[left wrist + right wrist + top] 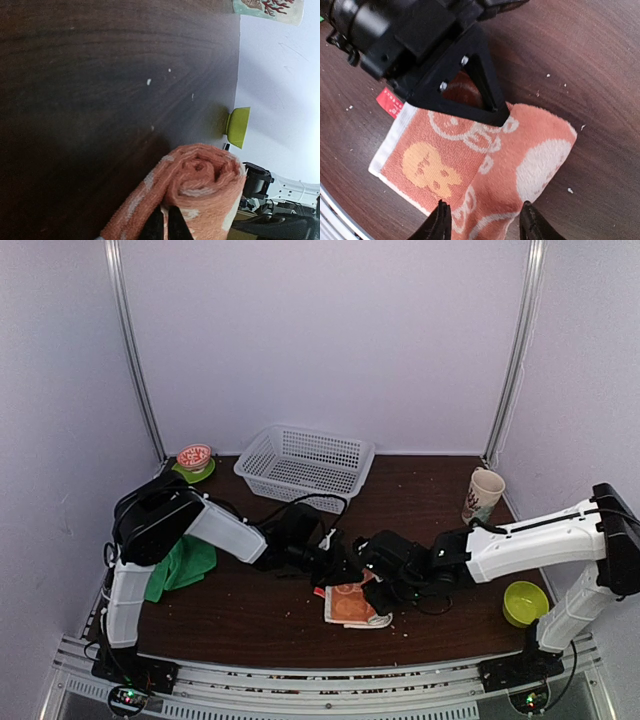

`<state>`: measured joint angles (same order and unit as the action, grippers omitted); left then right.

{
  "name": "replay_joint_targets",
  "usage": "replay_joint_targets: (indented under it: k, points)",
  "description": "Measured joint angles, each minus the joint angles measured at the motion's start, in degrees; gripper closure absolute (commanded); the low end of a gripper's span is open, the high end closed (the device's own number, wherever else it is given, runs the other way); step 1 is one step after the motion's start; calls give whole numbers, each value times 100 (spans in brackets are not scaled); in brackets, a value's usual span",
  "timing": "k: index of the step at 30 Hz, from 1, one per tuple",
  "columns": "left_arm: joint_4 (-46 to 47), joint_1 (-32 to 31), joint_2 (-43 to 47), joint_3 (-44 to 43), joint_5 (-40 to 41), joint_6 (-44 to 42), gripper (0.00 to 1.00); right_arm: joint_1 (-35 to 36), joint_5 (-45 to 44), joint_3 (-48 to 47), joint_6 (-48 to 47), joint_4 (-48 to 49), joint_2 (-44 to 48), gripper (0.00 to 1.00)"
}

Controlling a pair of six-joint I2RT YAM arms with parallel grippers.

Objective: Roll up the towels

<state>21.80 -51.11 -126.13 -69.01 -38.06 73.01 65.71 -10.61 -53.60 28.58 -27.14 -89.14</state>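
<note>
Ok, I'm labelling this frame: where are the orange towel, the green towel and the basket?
orange towel (200,175), left wrist view, its rolled end.
green towel (185,565), top external view, middle of the heap.
basket (300,483), top external view, its near wall.

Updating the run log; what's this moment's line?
orange towel: partly rolled | left gripper: shut on it | right gripper: open above it | green towel: unrolled

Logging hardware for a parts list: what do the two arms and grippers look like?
The left arm and right arm have white shells with black joints and loose black cables. The left gripper and right gripper are black with slim tapered fingers.
</note>
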Motion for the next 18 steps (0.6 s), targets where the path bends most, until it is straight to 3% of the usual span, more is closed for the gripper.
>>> replay_joint_targets:
  k: [9,18]
  points:
    - [-24,0,-66,-101,15,0,94,-925,855,752,927,553,964,46]
    - [-63,0,-105,-118,15,-2,94,-1335,1255,1707,1751,1078,1508,44]
